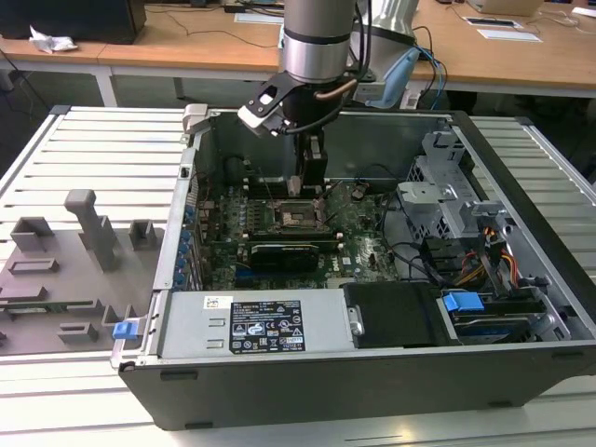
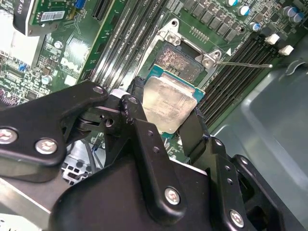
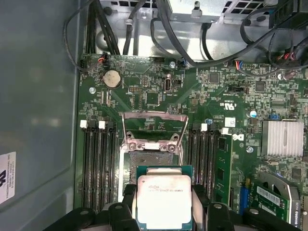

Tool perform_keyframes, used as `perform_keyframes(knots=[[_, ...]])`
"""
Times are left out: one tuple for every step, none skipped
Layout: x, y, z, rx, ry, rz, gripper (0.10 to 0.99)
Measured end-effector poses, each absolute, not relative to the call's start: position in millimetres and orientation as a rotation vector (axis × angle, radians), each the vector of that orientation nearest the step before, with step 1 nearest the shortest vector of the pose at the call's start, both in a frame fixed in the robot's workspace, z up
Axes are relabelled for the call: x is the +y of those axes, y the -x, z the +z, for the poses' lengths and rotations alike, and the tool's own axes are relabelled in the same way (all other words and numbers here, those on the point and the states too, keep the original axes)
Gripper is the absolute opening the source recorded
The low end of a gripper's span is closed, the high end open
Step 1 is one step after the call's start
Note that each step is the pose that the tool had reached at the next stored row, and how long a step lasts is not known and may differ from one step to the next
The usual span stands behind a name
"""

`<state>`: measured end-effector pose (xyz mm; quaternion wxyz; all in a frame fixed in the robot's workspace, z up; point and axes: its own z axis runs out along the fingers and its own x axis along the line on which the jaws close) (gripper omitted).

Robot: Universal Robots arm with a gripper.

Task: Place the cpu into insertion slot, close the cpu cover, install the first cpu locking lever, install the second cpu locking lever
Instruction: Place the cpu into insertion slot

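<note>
In the exterior view the gripper (image 1: 312, 189) is seen above the insertion slot (image 1: 296, 216). In the second wrist view the cpu (image 2: 171, 103) is clamped by its edges (light, stiff, likely fragile underneath). In the first wrist view the cpu cover (image 3: 154, 116) is raised open.

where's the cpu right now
In the first wrist view the cpu is held between the jaws of the gripper, right beside the open insertion slot in the middle of the green motherboard.
</note>
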<state>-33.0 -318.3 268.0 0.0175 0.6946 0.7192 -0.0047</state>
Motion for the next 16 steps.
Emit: perform_keyframes(knots=[[-318, 33, 265, 2.235, -2.158, -0.015, 0.541], [-318, 33, 263, 2.235, -2.158, -0.015, 0.541], [-318, 33, 259, 2.235, -2.158, -0.016, 0.541], [-318, 33, 258, 2.235, -2.158, -0.016, 0.541], [-318, 33, 257, 2.235, -2.158, -0.016, 0.541], [-318, 33, 256, 2.235, -2.158, -0.016, 0.541], [-318, 33, 252, 2.235, -2.158, -0.017, 0.541], [-318, 33, 250, 2.235, -2.158, -0.017, 0.541], [-318, 33, 247, 2.235, -2.159, -0.017, 0.541], [-318, 33, 246, 2.235, -2.159, -0.017, 0.541], [-318, 33, 244, 2.235, -2.159, -0.018, 0.541], [-318, 33, 241, 2.235, -2.159, -0.018, 0.541], [-318, 33, 238, 2.235, -2.159, -0.018, 0.541], [-318, 33, 236, 2.236, -2.159, -0.018, 0.541], [-318, 33, 234, 2.235, -2.159, -0.018, 0.541], [-318, 33, 234, 2.235, -2.159, -0.019, 0.541]])
